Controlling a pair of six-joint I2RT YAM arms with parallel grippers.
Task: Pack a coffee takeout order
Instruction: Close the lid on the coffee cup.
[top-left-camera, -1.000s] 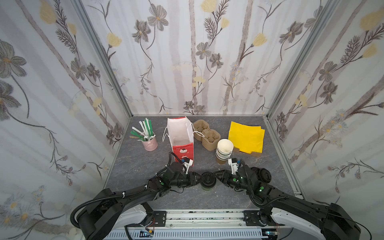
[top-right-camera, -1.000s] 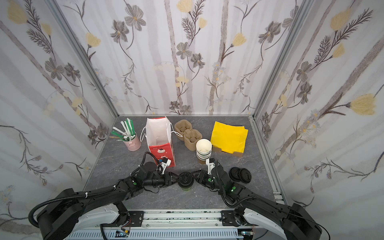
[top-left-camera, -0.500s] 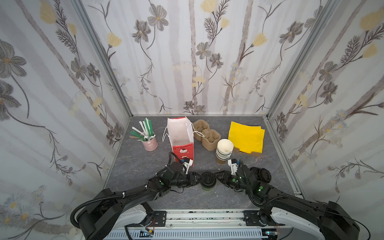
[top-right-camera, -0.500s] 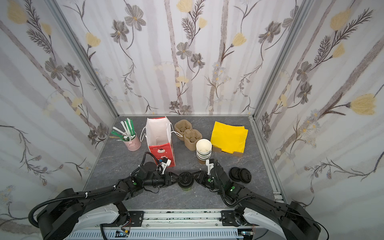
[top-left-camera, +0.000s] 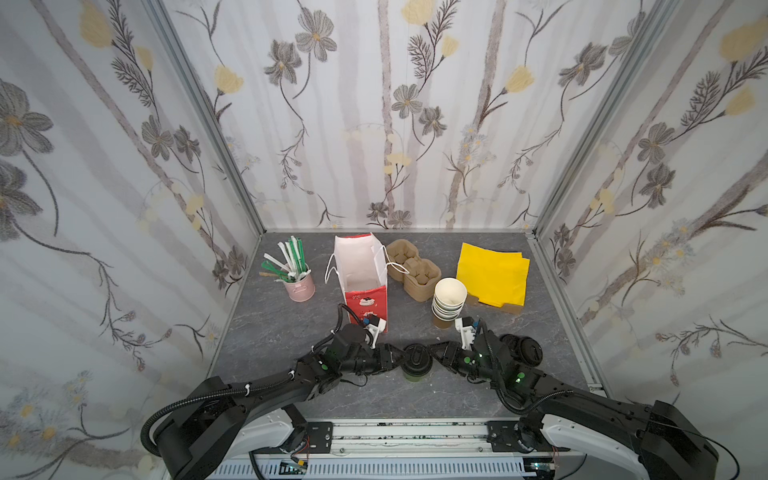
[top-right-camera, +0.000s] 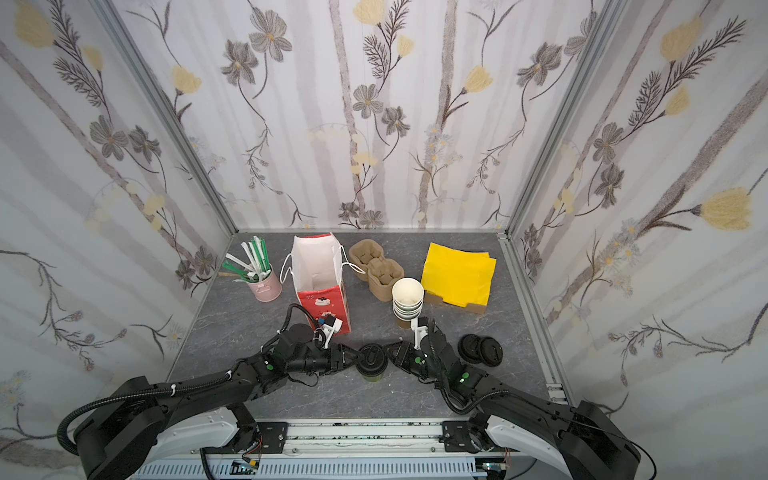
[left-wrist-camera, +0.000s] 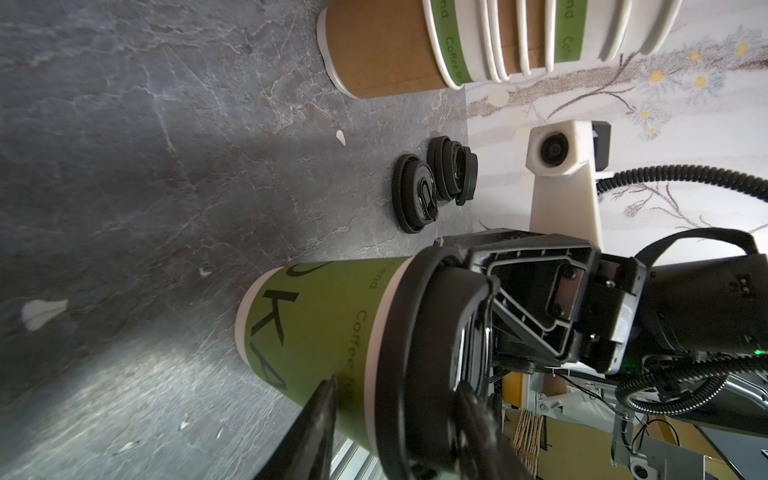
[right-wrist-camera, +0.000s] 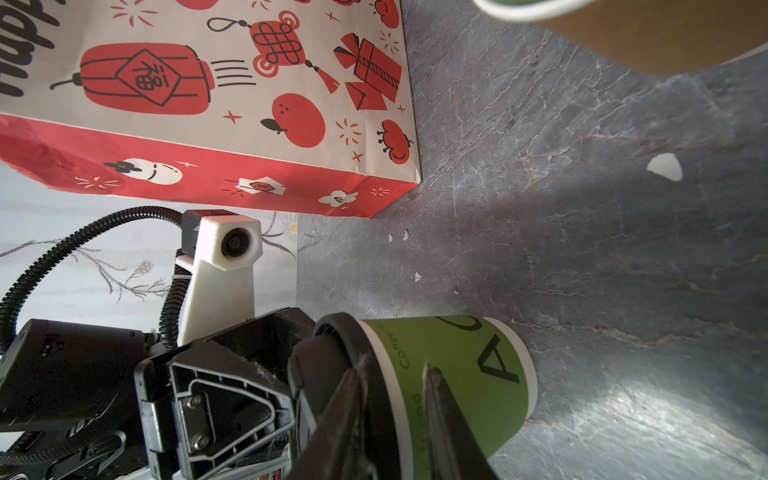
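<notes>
The paper cup, green-banded with a black lid, stands upright near the table's front middle. My left gripper reaches in from the left. One finger lies on the cup wall and the other over the lid top, shut on the cup. My right gripper comes from the right and straddles the lid rim the same way, its fingers against lid and wall. Yellow napkins lie at the back right. Green straws stand in a pink tin at the back left.
An open white and red paper bag stands just behind the left gripper. A brown cup carrier sits beside it. A stack of lidless cups stands behind the right gripper. Loose black lids lie to the right of the right arm.
The right gripper's jaws have narrowed onto the lid rim and cup wall. The left gripper and the cup have stayed in place.
</notes>
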